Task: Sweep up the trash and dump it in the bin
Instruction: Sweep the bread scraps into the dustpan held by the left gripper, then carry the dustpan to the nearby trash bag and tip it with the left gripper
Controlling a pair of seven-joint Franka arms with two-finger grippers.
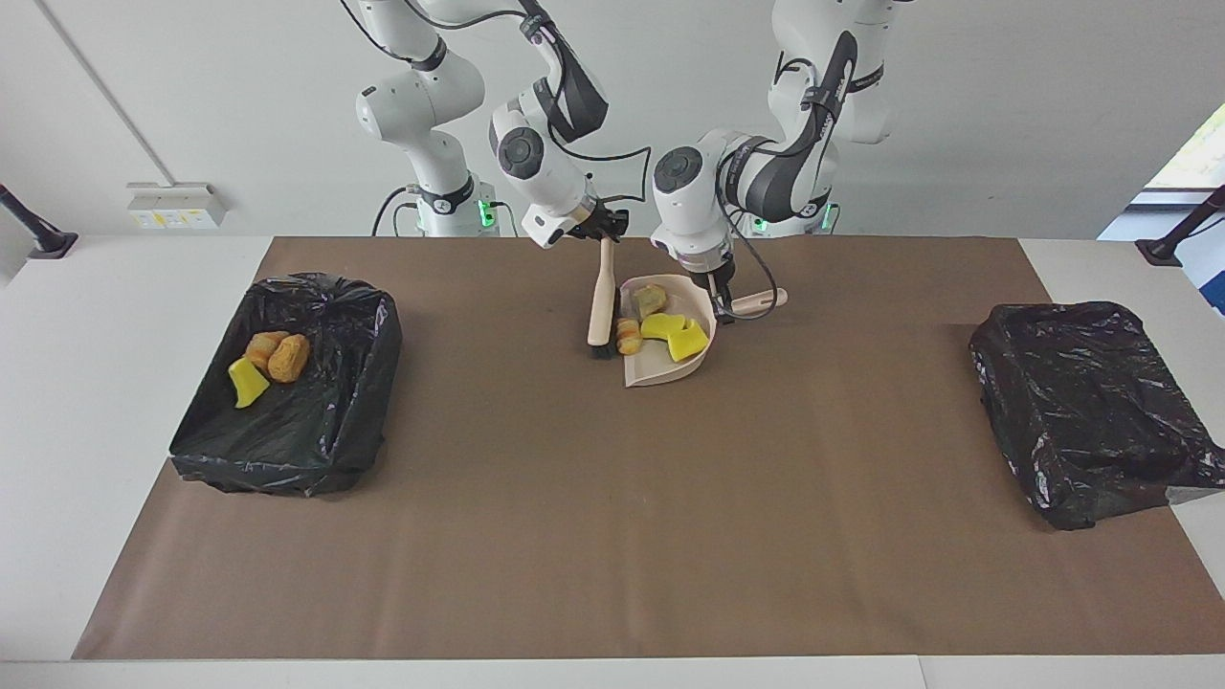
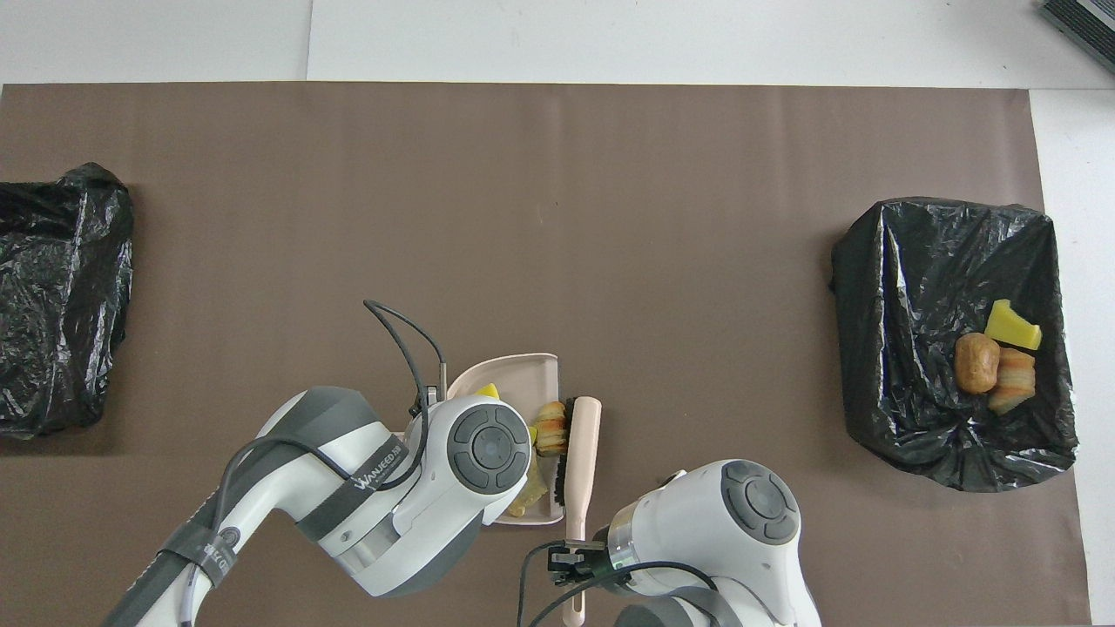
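Note:
My right gripper (image 1: 605,233) is shut on the handle of a wooden brush (image 1: 603,297), whose dark bristles (image 2: 559,466) press a tan-orange lump of trash (image 1: 628,335) onto the open lip of the beige dustpan (image 1: 651,371). Two yellow scraps (image 1: 676,335) and a greenish-tan lump (image 1: 649,300) lie inside the pan. My left gripper (image 1: 720,316) is shut on the dustpan's handle (image 1: 763,302); the overhead view hides it under its own wrist. The black-lined bin (image 1: 373,383) at the right arm's end holds three scraps (image 1: 270,362).
A second black-bagged bin (image 1: 1081,402) sits at the left arm's end of the table. Brown paper (image 1: 612,536) covers the tabletop, with white table edge showing around it. A cable loops from the left wrist over the dustpan handle.

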